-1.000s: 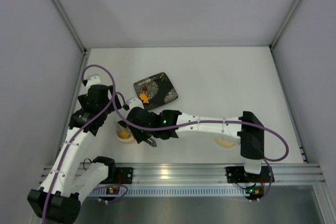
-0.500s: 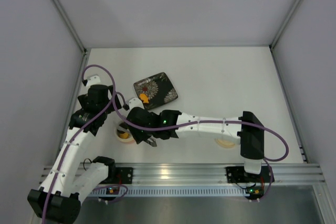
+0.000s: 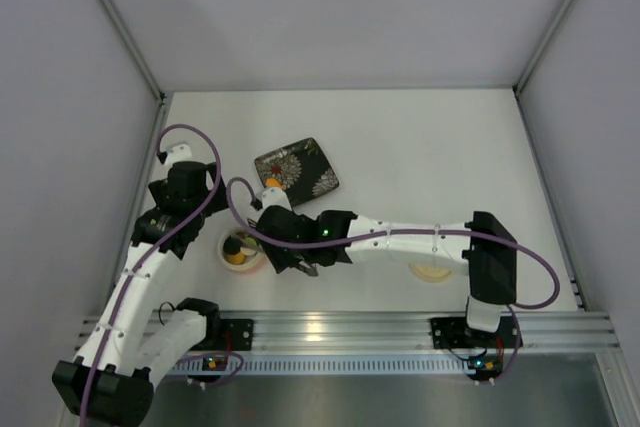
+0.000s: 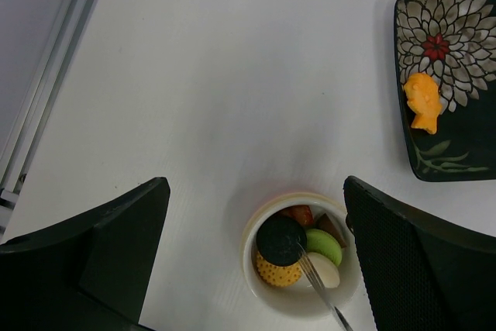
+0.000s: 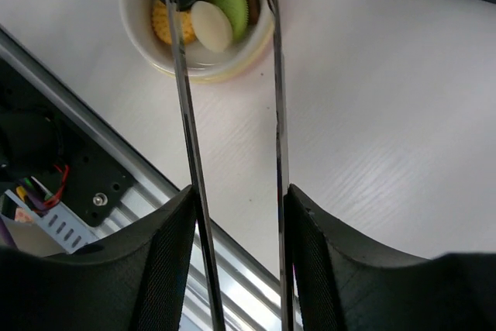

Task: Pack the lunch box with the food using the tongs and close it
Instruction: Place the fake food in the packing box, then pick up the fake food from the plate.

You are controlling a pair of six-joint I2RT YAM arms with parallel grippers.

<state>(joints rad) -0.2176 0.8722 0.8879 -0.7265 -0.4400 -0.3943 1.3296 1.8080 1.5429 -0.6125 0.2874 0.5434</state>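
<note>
The right arm reaches from its base at the near right far across to the left, low over the table (image 3: pixel 420 147). The right gripper (image 5: pixel 239 191) is partly closed, its fingers (image 5: pixel 155 269) pressed against the outer sides of the tongs (image 5: pixel 187 114). The two slim arms stand apart, with their tips over the lunch box (image 5: pixel 139 21). The left arm is bent above the near left. The left gripper (image 4: pixel 256 191) is spread wide and holds nothing, hanging beyond and to the left of the lunch box, which sits near left on the table, just near of the dark floral plate (image 4: pixel 446 75). It holds the food (image 4: pixel 280 239): a black round, a yellow textured piece, and green, whitish, red and brown ones. One orange piece (image 4: pixel 422 102) lies on the plate. The round cream lid (image 3: pixel 430 272) lies at the near right, partly under the right arm.
</note>
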